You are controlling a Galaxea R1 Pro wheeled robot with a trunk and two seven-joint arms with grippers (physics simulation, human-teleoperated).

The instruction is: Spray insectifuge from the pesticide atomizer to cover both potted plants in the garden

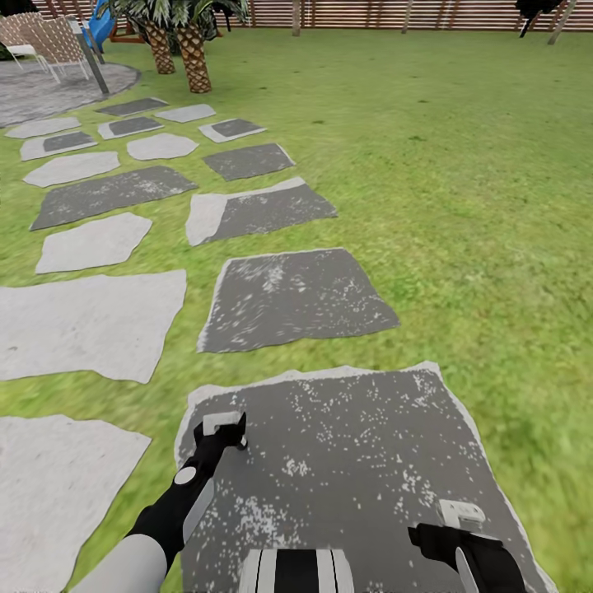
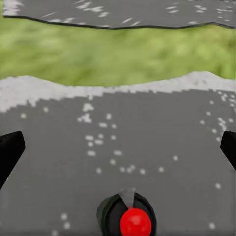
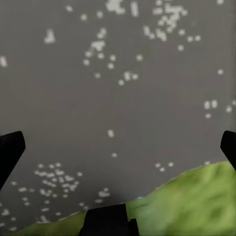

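I am in the garden, over a dark grey paving slab (image 1: pixel 346 461) set in the grass lawn (image 1: pixel 461 165). The pesticide atomizer and the potted plants are out of view. My left gripper (image 1: pixel 222 428) hangs low over the slab's far left corner, open, fingers (image 2: pixel 10 152) far apart with nothing between them. My right gripper (image 1: pixel 461 515) is open over the slab's right edge, with bare slab and grass between its fingers (image 3: pixel 10 152). In the left wrist view a small dark round object with a red top (image 2: pixel 129 216) sits close under the camera; I cannot tell what it is.
Stepping slabs (image 1: pixel 288 296) run ahead and to the left toward a gravel circle (image 1: pixel 49 86) with a woven chair (image 1: pixel 45 37). Palm trunks (image 1: pixel 193 58) stand at the back left. A brown slat fence (image 1: pixel 371 12) closes the far side. Open grass spreads to the right.
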